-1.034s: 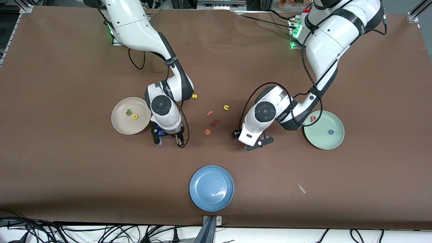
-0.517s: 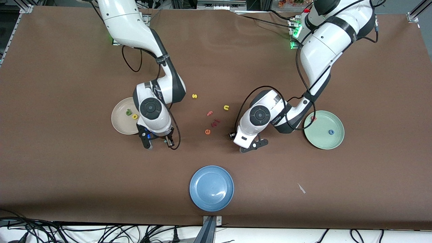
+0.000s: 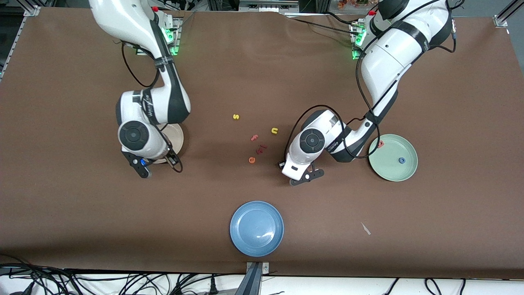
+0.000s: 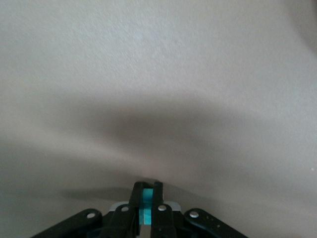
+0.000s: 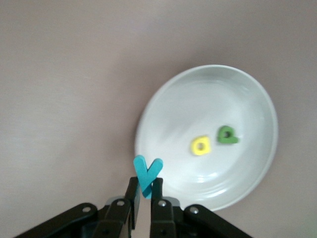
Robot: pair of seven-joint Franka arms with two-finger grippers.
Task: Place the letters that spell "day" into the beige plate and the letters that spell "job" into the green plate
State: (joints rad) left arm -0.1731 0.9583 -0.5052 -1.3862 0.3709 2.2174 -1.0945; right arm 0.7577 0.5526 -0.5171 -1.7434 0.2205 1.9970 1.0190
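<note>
The right gripper (image 5: 144, 196) is pinched shut on the small teal toy letter "y" (image 5: 147, 174) and hangs in the air over the table just beside the rim of the round cream-beige plate (image 5: 163, 106). Two little letters lie in that plate, close together: a yellow one with a round bowl (image 5: 200, 146) and a dark green one (image 5: 227, 135). In the front view the right arm covers most of this plate. The left gripper (image 4: 146, 198) is down low at the brown table (image 3: 450, 213), pinched shut on a thin teal stick-like letter "j" (image 4: 146, 203). The round pale mint-green plate (image 3: 389, 170) sits toward the left arm's end of the table, with a blue ring "o" (image 3: 402, 160) inside it and a salmon-pink letter "b" (image 3: 380, 144) near its rim.
</note>
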